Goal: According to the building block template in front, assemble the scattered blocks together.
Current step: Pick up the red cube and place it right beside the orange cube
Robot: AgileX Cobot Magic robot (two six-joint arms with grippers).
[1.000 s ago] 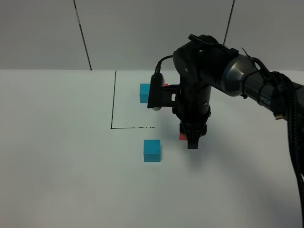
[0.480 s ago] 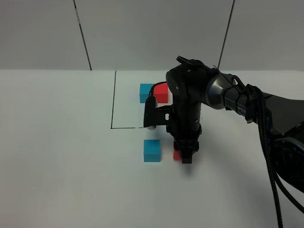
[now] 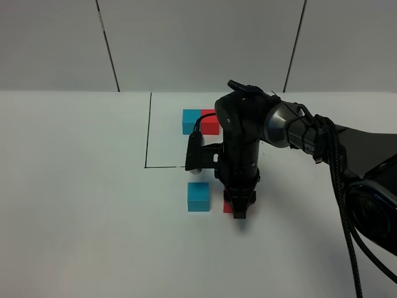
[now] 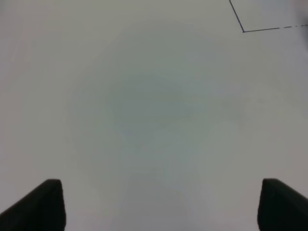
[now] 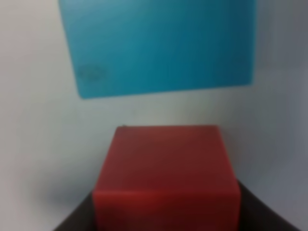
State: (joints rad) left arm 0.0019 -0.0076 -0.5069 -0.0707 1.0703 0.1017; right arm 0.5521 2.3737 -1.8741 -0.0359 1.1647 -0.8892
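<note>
The template, a joined cyan [image 3: 191, 120] and red [image 3: 209, 123] pair, sits at the back inside the black-lined area. The loose cyan cube [image 3: 198, 196] lies on the table below the line. My right gripper [image 3: 238, 209] is shut on the loose red cube [image 3: 227, 207], just right of the cyan cube with a small gap. In the right wrist view the red cube [image 5: 166, 175] sits between the fingers with the cyan cube [image 5: 159, 45] close ahead. My left gripper [image 4: 156, 204] is open over bare table, its dark fingertips [image 4: 36, 204] showing.
A black line [image 3: 149, 130] marks a rectangle on the white table [image 3: 74, 186]; its corner shows in the left wrist view [image 4: 243, 31]. My right arm and its cable [image 3: 335, 161] reach in from the right. A grey panelled wall stands behind.
My right gripper has carried the red cube leftward and toward the front, from beside the line's end to just right of the loose cyan cube. The template's red half has come into view.
</note>
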